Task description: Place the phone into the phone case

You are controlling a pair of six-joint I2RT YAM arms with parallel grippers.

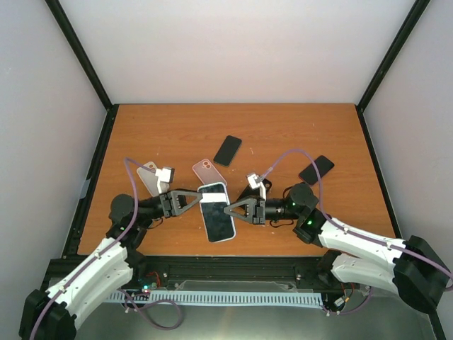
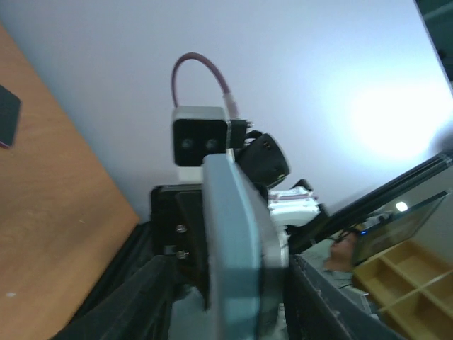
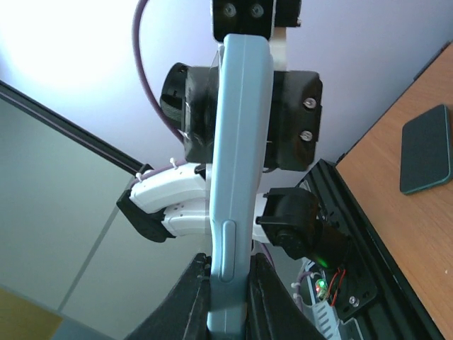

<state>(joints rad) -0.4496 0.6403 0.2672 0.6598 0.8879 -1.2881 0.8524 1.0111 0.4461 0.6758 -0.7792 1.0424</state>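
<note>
A phone with a dark screen (image 1: 217,218) lies within a light blue phone case (image 1: 212,190), held above the table between both grippers. My left gripper (image 1: 195,201) is closing on the case's left edge. My right gripper (image 1: 235,210) is shut on its right edge. In the left wrist view the case (image 2: 241,241) stands edge-on between the jaws of my left gripper (image 2: 233,297), blurred. In the right wrist view the case's side with a button (image 3: 237,177) is pinched at my right gripper (image 3: 228,280). Whether the phone is fully seated I cannot tell.
On the orange table (image 1: 283,134) lie a black phone (image 1: 227,150), another black phone (image 1: 316,169), a pink case (image 1: 209,171) and a beige case (image 1: 149,177). One dark phone also shows in the right wrist view (image 3: 426,150). Black frame posts stand at the back corners.
</note>
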